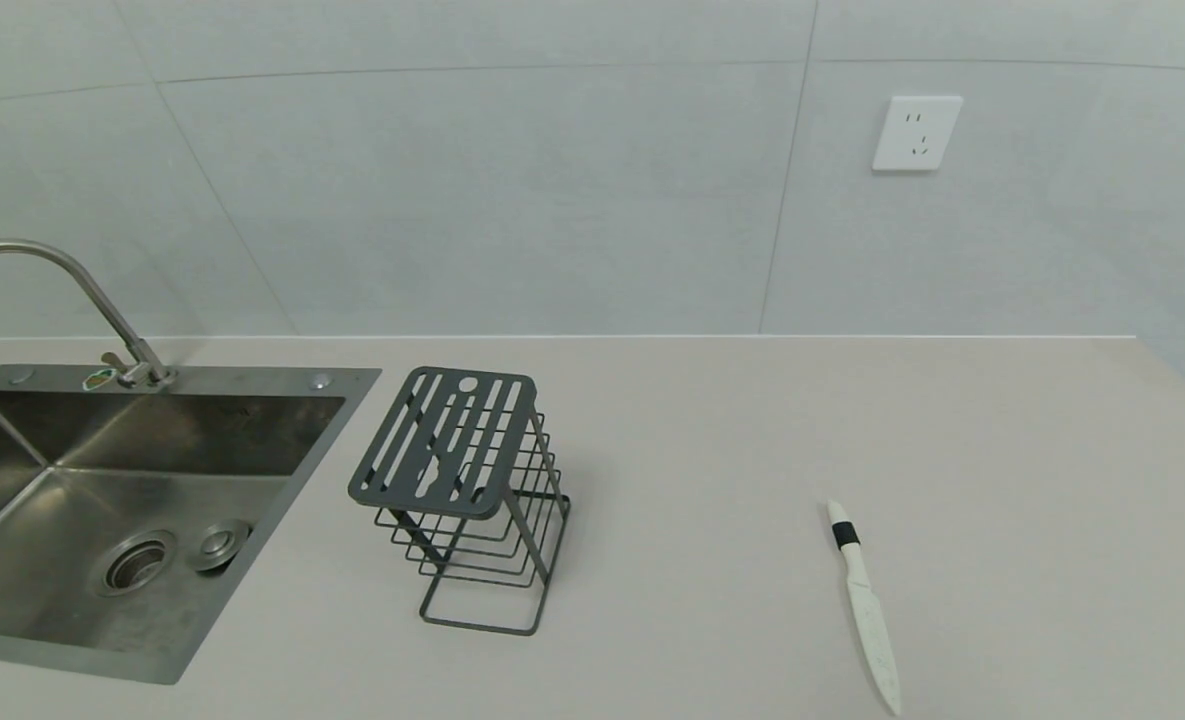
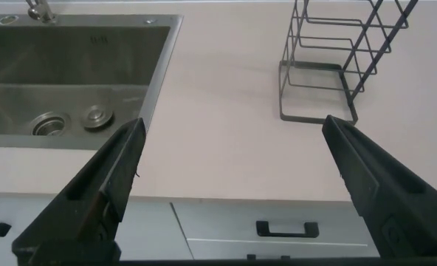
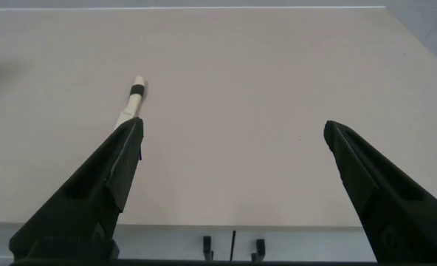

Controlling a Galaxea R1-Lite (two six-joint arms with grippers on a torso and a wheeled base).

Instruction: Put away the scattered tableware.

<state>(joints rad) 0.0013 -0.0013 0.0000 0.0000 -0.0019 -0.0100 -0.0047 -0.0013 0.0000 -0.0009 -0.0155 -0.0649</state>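
**A:** Where do we stand?

**B:** The left jaws and right jaws both hang wide open with nothing in them, back over the front edge of the surface. The knife lies flat ahead of the right jaws, off to one side of their gap and not between them.

**A:** And the rack?

**B:** It stands ahead of the left jaws with its slotted top sloping, well apart from the knife. The sink lies ahead of them on the other side.

**A:** So the step in hand, as we judge it, is lifting the knife with the right jaws.

**B:** Yes. We should centre the gap over the handle by the black band, the end farther from the jaws. Then we turn the wrist so they close across its width and come straight down. The knife is thin and flat, so we want the tips right at the surface before closing, or it may skid.

**A:** Edges?

**B:** The blade end seems to lie near the front edge, so a nudge toward us could slide it off. On the outer side of the right jaws the surface ends, and the wall stands beyond.

**A:** Room to move?

**B:** From knife to rack the way runs over open surface. We will need height above the rack before we lower the blade into a slot.
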